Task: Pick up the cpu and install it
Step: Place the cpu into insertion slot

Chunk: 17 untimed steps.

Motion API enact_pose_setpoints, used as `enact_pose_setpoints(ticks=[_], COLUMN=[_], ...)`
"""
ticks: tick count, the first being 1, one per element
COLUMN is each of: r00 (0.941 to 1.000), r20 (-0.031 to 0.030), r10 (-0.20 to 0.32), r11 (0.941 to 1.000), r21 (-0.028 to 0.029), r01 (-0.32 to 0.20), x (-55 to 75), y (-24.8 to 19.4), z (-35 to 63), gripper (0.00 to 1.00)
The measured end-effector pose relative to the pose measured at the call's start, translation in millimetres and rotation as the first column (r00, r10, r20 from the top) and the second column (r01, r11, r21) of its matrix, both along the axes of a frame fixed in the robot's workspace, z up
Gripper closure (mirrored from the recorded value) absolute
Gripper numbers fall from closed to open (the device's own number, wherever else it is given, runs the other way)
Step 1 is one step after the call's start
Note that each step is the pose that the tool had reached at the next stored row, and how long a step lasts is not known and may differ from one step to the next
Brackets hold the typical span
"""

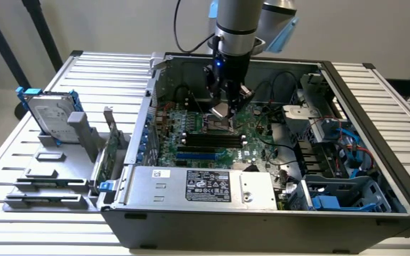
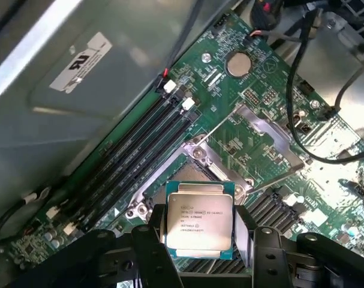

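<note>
Cpu [image 2: 198, 211] held over the socket [image 2: 177, 171]
The cpu is clamped by its edges between the widely spread fingers [image 2: 244, 234] of the gripper [image 2: 199, 231], just above the socket.

One open grey metal computer case [image 1: 262, 229] fills the middle of the exterior view. It contains one green motherboard [image 1: 183, 120], one silver box-shaped power supply [image 1: 201, 186] at six o'clock, and one blue plastic drive bracket [image 1: 337, 202] at four o'clock. At nine o'clock of the case, one grey plastic rack [image 1: 48, 181] carries one silver rectangular hard drive with blue rails [image 1: 52, 120] and one long thin green circuit card [image 1: 107, 154]. One silver robot arm [image 1: 237, 21] bears one black gripper [image 2: 201, 231] with two fingers [image 2: 155, 240] and one small flat square silver-topped cpu [image 2: 199, 219] between them. The motherboard shows two banks of long black memory slots [image 2: 134, 156] and one round silver coin cell [image 2: 238, 63].
</note>
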<state>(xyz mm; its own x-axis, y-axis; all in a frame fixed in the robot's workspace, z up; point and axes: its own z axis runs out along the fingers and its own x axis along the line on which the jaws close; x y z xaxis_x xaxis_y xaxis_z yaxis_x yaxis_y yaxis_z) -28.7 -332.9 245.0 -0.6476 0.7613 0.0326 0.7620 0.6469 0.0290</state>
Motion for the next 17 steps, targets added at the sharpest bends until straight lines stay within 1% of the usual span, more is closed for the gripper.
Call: enact_pose_setpoints(ticks=[2,5,7,9,11,13,15,17], r00=[0.9993,0.9959,0.9919,0.9865,0.9799,0.9720,0.9629,0.9523], r20=[0.0000,0.0000,0.0000,0.0000,0.0000,0.0000,0.0000,0.0000], r10=[-0.037,-0.091,-0.127,-0.164,-0.199,-0.235,-0.270,-0.305], r11=[0.9993,0.9959,0.9919,0.9865,0.9799,0.9720,0.9629,0.9523], r21=[0.0000,0.0000,0.0000,0.0000,0.0000,0.0000,0.0000,0.0000], r01=[0.037,0.091,0.127,0.164,0.199,0.235,0.270,0.305], x=[0.0,0.0,0.0,0.0,0.0,0.0,0.0,0.0], y=[0.0,0.0,0.0,0.0,0.0,0.0,0.0,0.0], z=[-2.1,-5.1,-7.2,-9.2,-11.1,-12.9,-14.3,-15.4], gripper=[0.45,0.45,0.45,0.45,0.45,0.45,0.45,0.45])
